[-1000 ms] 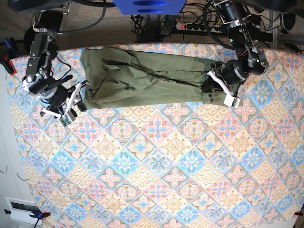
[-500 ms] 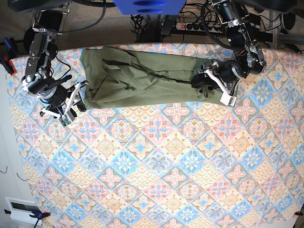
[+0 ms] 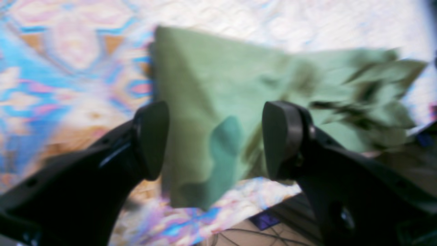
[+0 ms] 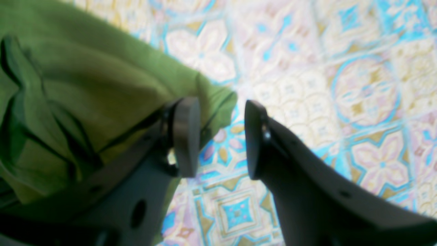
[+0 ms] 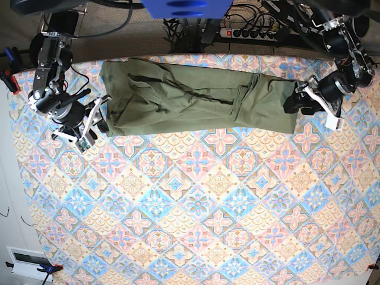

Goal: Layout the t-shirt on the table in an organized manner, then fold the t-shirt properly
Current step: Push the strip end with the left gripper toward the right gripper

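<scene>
The olive-green t-shirt (image 5: 190, 98) lies stretched in a long wrinkled band across the upper part of the base view, folded lengthwise, its right end flat with a crease. It rests on the table (image 5: 196, 202), whose pink, blue and cream tile-print cloth fills the frame.

left tool (image 5: 316, 105): now spread open, off the cloth, pulled out past the hem
t-shirt (image 5: 196, 101): released end lies flatter, its fold shifted slightly left
</scene>
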### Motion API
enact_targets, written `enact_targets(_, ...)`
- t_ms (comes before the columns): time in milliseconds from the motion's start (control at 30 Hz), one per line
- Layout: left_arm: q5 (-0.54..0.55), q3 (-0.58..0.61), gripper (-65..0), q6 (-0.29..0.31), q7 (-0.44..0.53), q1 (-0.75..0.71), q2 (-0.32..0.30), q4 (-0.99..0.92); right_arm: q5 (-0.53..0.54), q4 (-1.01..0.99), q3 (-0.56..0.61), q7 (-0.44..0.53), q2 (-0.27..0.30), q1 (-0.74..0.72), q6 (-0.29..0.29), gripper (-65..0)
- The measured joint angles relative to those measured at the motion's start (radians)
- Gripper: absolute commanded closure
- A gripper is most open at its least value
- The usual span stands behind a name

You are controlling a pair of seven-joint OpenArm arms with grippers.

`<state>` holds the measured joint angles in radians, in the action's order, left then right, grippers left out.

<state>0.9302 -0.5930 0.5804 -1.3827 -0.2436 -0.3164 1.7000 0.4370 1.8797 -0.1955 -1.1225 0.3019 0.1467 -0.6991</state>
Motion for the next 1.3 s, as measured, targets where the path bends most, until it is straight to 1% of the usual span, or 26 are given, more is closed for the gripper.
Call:
enact_targets(67,-0.095,0.032,-42.8,0.002,0.006,0.006,0.005,-0.009,-0.002,0.0,0.001,0.004,0.0,-0.007,0.0,-21.0)
enact_targets(133,-0.164,0.079,-42.8,-0.001,0.022,0.011,0.019,-0.061,0.0,0.0,0.001,0.005,0.001,-0.011,0.0,-21.1)
enact_targets(167,-0.203,0.113,-42.8,0.0,0.057,0.01,0.024,-0.089,0.001,0.0,0.001,0.003,0.001,-0.008,0.0,-21.1)
enact_targets(200,-0.215,0.144,-42.8,0.002,0.097,0.011,0.028,-0.106,-0.002,0.0,0.001,0.005,0.001,0.001,0.002,-21.1)
enact_targets(267,-0.224,0.201,-42.8,0.003,0.165,0.017,0.016,-0.133,0.006,0.0,0.001,0.004,0.0,0.018,0.001,-21.2)
enact_targets(333,-0.231,0.25,-42.8,0.003,0.212,0.026,0.014,-0.159,0.006,0.0,0.001,0.0,0.001,0.041,0.0,-21.3)
enact_targets(433,-0.217,0.293,-42.8,0.003,0.251,0.032,0.017,-0.178,0.008,-0.002,0.001,0.005,0.001,0.064,0.001,-21.4)
enact_targets(500,-0.214,0.295,-42.8,0.003,0.254,0.031,0.02,-0.179,0.007,-0.002,0.001,0.004,0.003,0.084,0.0,-21.4)
enact_targets(633,-0.212,0.29,-42.8,0.003,0.251,0.03,0.05,-0.179,0.006,-0.002,0.001,-0.008,0.002,0.129,0.0,-21.2)
enact_targets(700,-0.212,0.29,-42.8,0.003,0.256,0.024,0.05,-0.177,0.01,-0.002,-0.016,-0.048,-0.003,0.137,0.0,-21.3)
enact_targets(767,-0.206,0.29,-42.8,0.003,0.258,0.014,0.051,-0.167,0.012,-0.003,-0.067,-0.084,-0.011,0.139,0.0,-21.5)
enact_targets(800,-0.204,0.291,-42.8,0.003,0.254,0.008,0.051,-0.159,0.011,-0.003,-0.1,-0.099,-0.013,0.139,0.0,-22.3)
enact_targets(867,-0.204,0.291,-42.8,0.003,0.253,-0.011,0.054,-0.143,0.005,-0.003,-0.159,-0.124,-0.023,0.136,0.004,-26.3)
enact_targets(967,-0.204,0.29,-42.8,0.003,0.254,-0.021,0.056,-0.135,0.01,-0.031,-0.192,-0.148,-0.023,0.133,0.003,-31.6)
enact_targets(1067,-0.201,0.29,-42.8,0.008,0.242,-0.02,0.05,-0.134,0.019,-0.103,-0.199,-0.169,-0.028,0.134,0.003,-32.5)
enact_targets(1100,-0.2,0.29,-42.8,0.008,0.242,-0.02,0.051,-0.134,0.045,-0.127,-0.2,-0.173,-0.03,0.133,0.003,-32.5)
enact_targets(1167,-0.201,0.29,-42.8,0.008,0.248,-0.02,0.05,-0.134,0.159,-0.188,-0.202,-0.172,-0.027,0.122,0.003,-33.0)
enact_targets(1233,-0.203,0.29,-42.8,0.007,0.246,-0.02,0.05,-0.134,0.239,-0.241,-0.202,-0.178,-0.028,0.087,0.004,-33.0)
enact_targets(1300,-0.201,0.29,-42.8,0.007,0.244,-0.02,0.05,-0.134,0.322,-0.262,-0.202,-0.163,-0.025,0.057,0.003,-32.9)
